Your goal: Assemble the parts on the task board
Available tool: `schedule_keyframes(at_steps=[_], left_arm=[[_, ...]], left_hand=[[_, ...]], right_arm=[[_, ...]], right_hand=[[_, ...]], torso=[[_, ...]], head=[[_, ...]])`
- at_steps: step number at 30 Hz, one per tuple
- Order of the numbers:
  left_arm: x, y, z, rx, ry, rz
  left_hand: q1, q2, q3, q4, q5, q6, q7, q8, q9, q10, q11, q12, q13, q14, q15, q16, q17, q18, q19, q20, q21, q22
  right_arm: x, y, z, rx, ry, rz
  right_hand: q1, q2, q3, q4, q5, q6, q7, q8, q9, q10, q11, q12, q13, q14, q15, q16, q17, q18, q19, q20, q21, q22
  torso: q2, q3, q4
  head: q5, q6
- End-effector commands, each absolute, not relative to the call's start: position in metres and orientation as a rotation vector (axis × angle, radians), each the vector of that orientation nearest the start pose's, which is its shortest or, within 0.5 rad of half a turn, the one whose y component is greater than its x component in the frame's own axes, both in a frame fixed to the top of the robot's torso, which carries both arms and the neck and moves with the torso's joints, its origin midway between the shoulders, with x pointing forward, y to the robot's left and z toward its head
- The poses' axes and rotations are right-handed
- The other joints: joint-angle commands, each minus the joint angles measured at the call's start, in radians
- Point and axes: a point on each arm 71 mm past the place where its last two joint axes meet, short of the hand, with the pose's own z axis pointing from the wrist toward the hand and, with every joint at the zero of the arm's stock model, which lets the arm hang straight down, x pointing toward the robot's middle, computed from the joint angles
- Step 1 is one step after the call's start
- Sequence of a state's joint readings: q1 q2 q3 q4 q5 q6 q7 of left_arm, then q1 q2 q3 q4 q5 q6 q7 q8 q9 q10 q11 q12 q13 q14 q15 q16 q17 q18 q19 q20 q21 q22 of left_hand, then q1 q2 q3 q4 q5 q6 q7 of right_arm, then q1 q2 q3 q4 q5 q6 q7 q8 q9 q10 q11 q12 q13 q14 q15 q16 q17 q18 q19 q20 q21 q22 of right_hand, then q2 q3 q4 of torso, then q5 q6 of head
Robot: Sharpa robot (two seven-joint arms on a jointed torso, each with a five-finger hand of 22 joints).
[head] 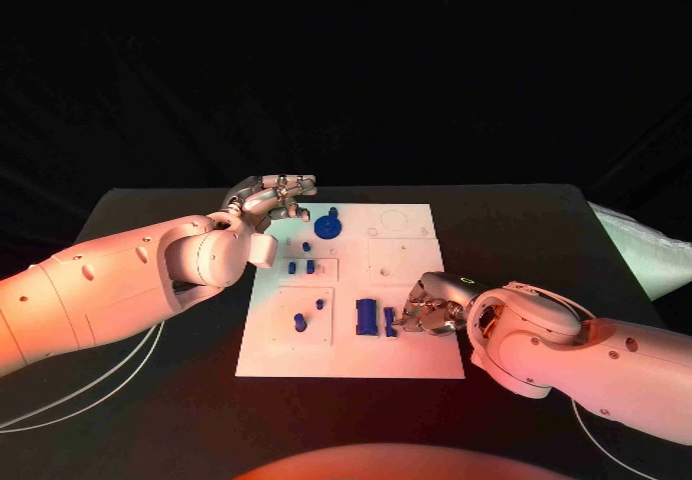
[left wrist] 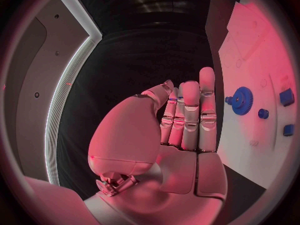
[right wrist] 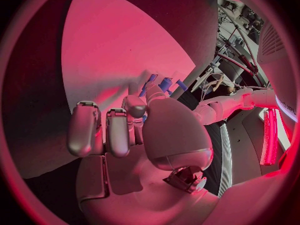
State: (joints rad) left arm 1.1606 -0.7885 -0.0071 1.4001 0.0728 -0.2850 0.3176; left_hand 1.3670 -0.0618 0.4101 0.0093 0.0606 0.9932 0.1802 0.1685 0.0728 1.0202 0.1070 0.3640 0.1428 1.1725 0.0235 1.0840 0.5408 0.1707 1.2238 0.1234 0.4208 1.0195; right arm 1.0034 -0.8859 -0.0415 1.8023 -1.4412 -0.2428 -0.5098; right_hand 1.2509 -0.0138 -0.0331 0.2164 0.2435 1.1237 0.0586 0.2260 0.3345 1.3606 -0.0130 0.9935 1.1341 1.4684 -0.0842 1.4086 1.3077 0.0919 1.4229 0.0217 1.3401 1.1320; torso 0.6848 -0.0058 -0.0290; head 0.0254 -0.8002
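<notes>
White and flat, the task board (head: 411, 350) lies in the middle of the black table (head: 144, 210), with blue parts scattered over it. Starting from the left, the left hand (head: 271, 198) hovers at the board's far left corner; its wrist view shows the fingers (left wrist: 189, 115) straight, side by side, with nothing in them. Just beside that hand a blue gear (head: 329, 224) lies on the board, seen also from the left wrist (left wrist: 242, 100) with small blue pieces (left wrist: 263, 113) near it. Closer to the robot, a cluster of small blue pegs (head: 302, 266) sits in a marked square, and two blue pieces stand in the square below. Further right lies a larger blue block (head: 366, 316) with a slimmer blue piece (head: 389, 319) just beside it. The right hand (head: 428, 308) hovers over the board's right edge, fingers curled toward that slim piece; whether it actually grips the piece I cannot tell.
</notes>
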Motion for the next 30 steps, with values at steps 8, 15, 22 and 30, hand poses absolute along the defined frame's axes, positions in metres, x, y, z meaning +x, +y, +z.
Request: schedule_keyframes(at_steps=[8, 15, 22, 30], left_arm=[[0.509, 0.218, -0.201, -1.276, 1.434, -1.51], [0.508, 0.219, -0.205, -1.284, 1.433, -1.503], [0.507, 0.217, -0.22, -1.313, 1.442, -1.484], [0.507, 0.222, -0.225, -1.324, 1.432, -1.461]], left_hand=[[-0.004, 0.002, -0.005, -0.003, 0.005, -0.006, 0.002, 0.006, -0.002, -0.005, 0.001, 0.004, 0.001, -0.007, 0.002, 0.004, 0.0, 0.01, 0.009, 0.0, -0.004, -0.001], [-0.005, 0.002, -0.005, -0.003, 0.005, -0.007, 0.002, 0.006, -0.002, -0.007, 0.002, 0.006, 0.001, -0.009, 0.003, 0.003, -0.003, 0.01, 0.009, 0.0, -0.004, -0.002], [-0.005, 0.002, -0.005, -0.003, 0.005, -0.007, 0.002, 0.006, -0.002, -0.007, 0.002, 0.006, 0.001, -0.009, 0.003, 0.002, -0.004, 0.01, 0.009, 0.0, -0.004, -0.002], [-0.005, 0.003, -0.005, -0.003, 0.005, -0.008, 0.002, 0.006, -0.002, -0.008, 0.002, 0.006, 0.001, -0.01, 0.003, 0.002, -0.005, 0.01, 0.009, 0.0, -0.004, -0.002]], right_arm=[[0.389, -0.164, -0.247, 0.144, 1.935, 0.675], [0.407, -0.167, -0.236, 0.367, 1.874, 0.934], [0.454, -0.192, -0.232, 0.616, 1.773, 1.133], [0.497, -0.217, -0.227, 0.888, 1.547, 1.235]], right_hand=[[-0.01, 0.002, -0.034, 0.012, 0.027, -0.022, 0.01, -0.016, -0.004, -0.027, 0.003, -0.066, -0.045, 0.054, 0.004, -0.01, -0.006, -0.001, -0.013, 0.002, -0.019, -0.027], [0.044, 0.02, -0.038, -0.01, 0.054, -0.082, 0.035, -0.052, -0.016, -0.099, 0.024, -0.2, -0.141, 0.038, 0.021, -0.056, -0.065, 0.015, -0.049, 0.017, -0.078, -0.121], [0.164, 0.046, -0.004, -0.083, 0.034, -0.118, 0.053, -0.056, -0.013, -0.23, 0.043, -0.396, -0.298, -0.042, 0.037, -0.264, -0.306, 0.06, -0.172, 0.032, -0.274, -0.392], [0.233, 0.038, 0.03, -0.148, 0.002, -0.196, 0.095, -0.076, -0.027, -0.308, 0.079, -0.524, -0.454, -0.192, 0.07, -0.656, -0.673, 0.092, -0.285, 0.062, -0.534, -0.657]], torso=[[-0.002, -0.0004, 0.001], [-0.017, -0.0018, -0.0149], [-0.058, -0.0135, -0.0293], [-0.091, -0.0093, -0.0318]], head=[[0.001, 0.001], [0.005, 0.021], [0.003, 0.057], [0.011, 0.086]])
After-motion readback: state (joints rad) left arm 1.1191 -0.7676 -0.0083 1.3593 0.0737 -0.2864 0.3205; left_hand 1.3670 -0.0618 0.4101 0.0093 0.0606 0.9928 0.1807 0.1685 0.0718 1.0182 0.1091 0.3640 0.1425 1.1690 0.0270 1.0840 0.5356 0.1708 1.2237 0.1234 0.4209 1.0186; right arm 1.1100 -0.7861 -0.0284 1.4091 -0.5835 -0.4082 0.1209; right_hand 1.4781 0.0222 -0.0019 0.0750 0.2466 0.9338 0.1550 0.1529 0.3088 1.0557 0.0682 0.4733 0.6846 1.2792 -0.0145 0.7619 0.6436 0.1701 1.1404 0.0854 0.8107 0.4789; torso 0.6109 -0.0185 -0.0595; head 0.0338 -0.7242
